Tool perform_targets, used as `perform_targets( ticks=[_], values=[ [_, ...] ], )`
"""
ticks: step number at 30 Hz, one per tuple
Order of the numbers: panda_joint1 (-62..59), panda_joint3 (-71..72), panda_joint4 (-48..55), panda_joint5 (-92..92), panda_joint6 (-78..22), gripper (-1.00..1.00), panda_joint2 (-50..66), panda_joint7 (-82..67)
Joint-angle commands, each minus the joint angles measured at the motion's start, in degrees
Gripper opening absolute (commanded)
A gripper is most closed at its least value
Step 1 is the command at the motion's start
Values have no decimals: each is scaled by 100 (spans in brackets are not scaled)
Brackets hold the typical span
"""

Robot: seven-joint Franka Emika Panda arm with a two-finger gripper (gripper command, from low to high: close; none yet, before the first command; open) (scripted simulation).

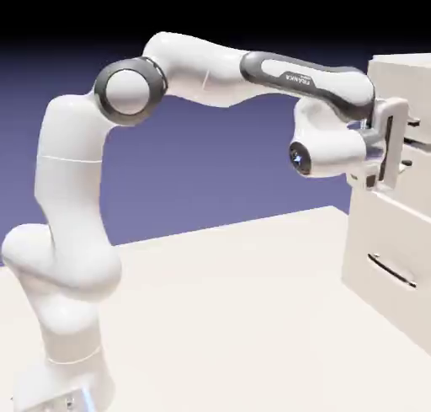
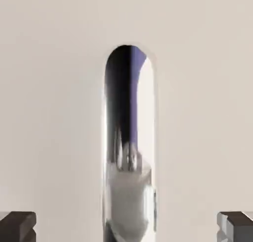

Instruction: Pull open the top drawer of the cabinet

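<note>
While the top drawer is sitting high on the cabinet at the exterior view's right, partly hidden by the arm, the gripper is holding its fingertips wide apart, a shiny bar handle showing between them, touching neither.

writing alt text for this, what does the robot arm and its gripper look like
Glossy white rounded arm, dark grey rings and trim, "FRANKA" lettering on the forearm; white hand; small blocky dark-grey fingertips on the gripper.
</note>
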Motion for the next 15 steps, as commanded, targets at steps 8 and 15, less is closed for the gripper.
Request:
perform_targets(
  ticks=[8, 15],
  values=[
    [-1396, 1609, -155, 256, 110, -100, 481, -856],
    [-1209, 1562, -1606, 591, -74, -100, 1825, -1860]
  ],
)
